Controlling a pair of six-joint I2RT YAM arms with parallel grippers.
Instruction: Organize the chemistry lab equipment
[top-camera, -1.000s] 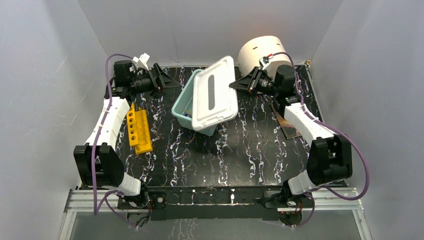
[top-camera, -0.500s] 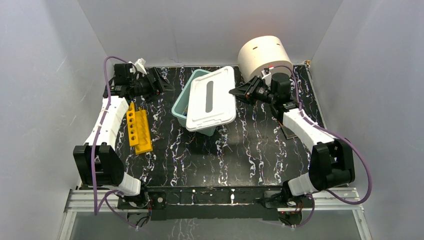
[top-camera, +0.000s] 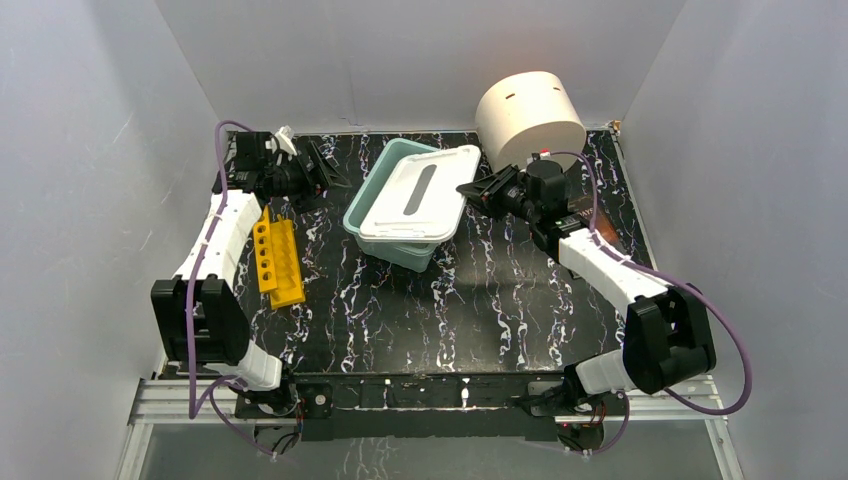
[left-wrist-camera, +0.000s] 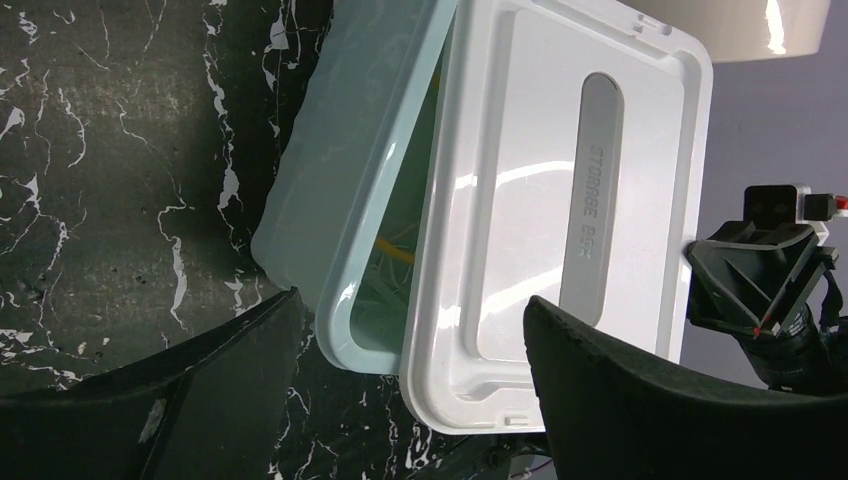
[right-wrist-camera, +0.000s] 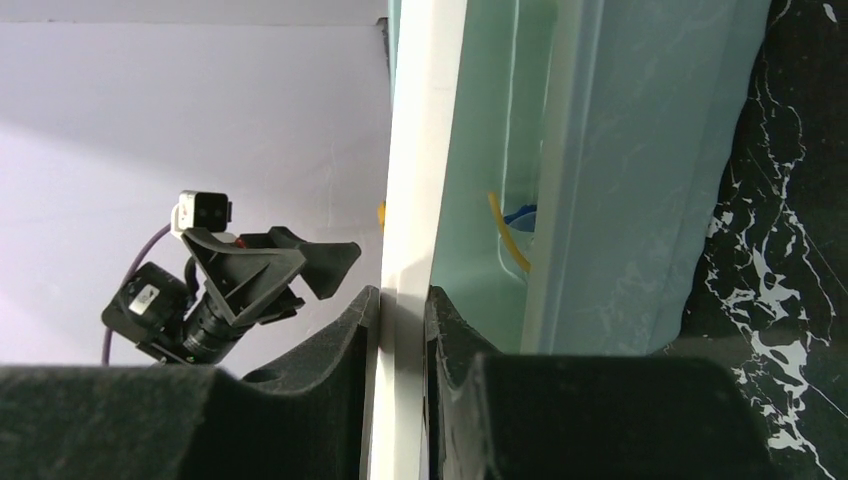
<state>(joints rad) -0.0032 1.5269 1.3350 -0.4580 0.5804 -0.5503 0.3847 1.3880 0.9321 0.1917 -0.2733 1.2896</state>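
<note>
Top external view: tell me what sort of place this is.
Probably a robot test cell: grey walls box in a black marbled table, left arm and right arm bolted at its near edge, a yellow tube rack and teal bin on it.

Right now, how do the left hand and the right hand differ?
The left hand is open and empty; the right hand is shut on the white lid's edge. The left hand stands beside the teal box; the right hand is beside it too. Both face the box.
</note>
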